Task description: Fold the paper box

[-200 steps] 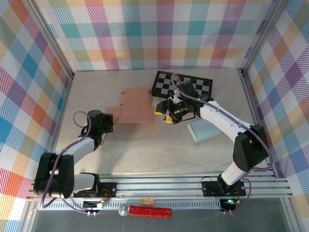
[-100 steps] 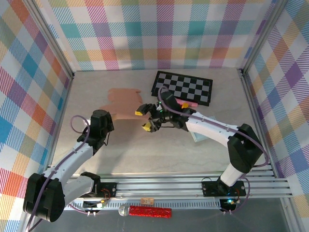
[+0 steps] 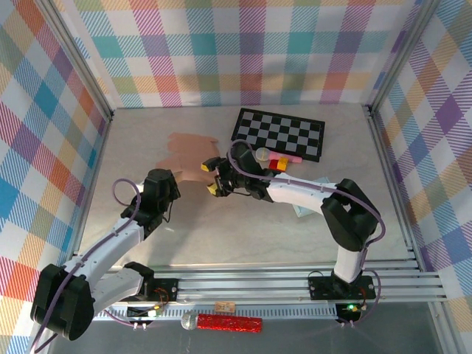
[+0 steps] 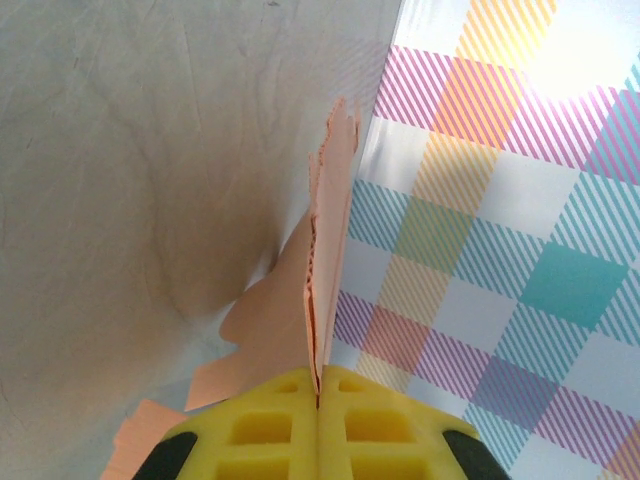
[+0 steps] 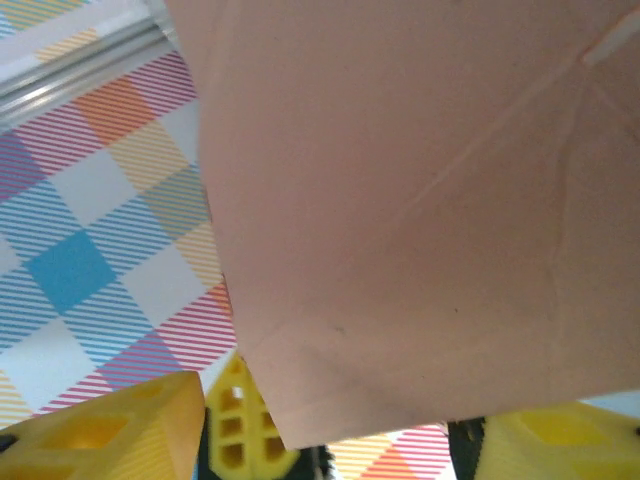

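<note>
One creased, salmon paper box [image 3: 188,151], still flat, extends lengthwise ahead of the left pincer [image 4: 318,385] clamping it. Right pincer [image 3: 214,178] stands apart.

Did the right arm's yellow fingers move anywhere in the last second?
Yes. The right fingers slid left, away from the checkerboard's lower-left corner, and now sit spread at the edge of the paper box.

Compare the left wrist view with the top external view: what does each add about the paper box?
Left wrist: the left gripper shut on the edge of the paper box, the sheet seen edge-on. Top external: the right gripper, jaws apart, at the sheet's right side, and the checkerboard beyond. Both: the peach sheet and the grey table.
</note>
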Robot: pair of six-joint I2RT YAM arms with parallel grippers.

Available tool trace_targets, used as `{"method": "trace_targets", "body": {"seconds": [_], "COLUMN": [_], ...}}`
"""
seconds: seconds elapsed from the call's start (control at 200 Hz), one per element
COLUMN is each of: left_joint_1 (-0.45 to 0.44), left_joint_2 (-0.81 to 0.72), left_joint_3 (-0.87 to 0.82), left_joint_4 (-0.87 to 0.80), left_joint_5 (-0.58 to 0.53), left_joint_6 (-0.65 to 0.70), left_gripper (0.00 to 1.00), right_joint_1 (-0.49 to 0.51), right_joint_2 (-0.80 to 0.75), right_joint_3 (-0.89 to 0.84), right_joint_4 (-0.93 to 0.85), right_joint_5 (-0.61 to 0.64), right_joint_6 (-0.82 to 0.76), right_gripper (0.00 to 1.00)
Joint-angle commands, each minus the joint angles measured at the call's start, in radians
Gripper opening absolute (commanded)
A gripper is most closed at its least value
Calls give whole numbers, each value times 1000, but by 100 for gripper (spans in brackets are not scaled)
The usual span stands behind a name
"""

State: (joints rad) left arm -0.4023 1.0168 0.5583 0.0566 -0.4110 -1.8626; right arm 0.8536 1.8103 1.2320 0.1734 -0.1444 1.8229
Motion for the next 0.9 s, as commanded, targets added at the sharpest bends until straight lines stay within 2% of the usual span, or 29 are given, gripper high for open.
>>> {"method": "trace_targets", "body": {"seconds": [0.0, 0.205, 0.48, 0.6, 0.78, 0.895], "left_joint_1": [-22, -45, -93, -102, -111, -118], "left_joint_2": [-27, -35, -38, -47, -55, -53], "left_joint_3": [3, -1, -3, -9, -12, -9], "left_joint_4": [14, 12, 5, -4, -16, -11], "left_joint_5": [-43, -56, -93, -100, -109, -103], "left_joint_6": [-28, -38, -50, -47, -47, -37], "left_gripper": [0, 0, 0, 0, 0, 0], "right_joint_1": [10, 13, 12, 12, 12, 12], "right_joint_2": [20, 15, 14, 5, -11, -33], "right_joint_3": [42, 33, 53, 53, 53, 50], "right_joint_4": [61, 69, 55, 34, 8, -23], "right_joint_5": [46, 61, 73, 78, 71, 86], "right_joint_6": [26, 41, 32, 30, 30, 13], "right_gripper": [59, 40, 20, 16, 19, 5]}}
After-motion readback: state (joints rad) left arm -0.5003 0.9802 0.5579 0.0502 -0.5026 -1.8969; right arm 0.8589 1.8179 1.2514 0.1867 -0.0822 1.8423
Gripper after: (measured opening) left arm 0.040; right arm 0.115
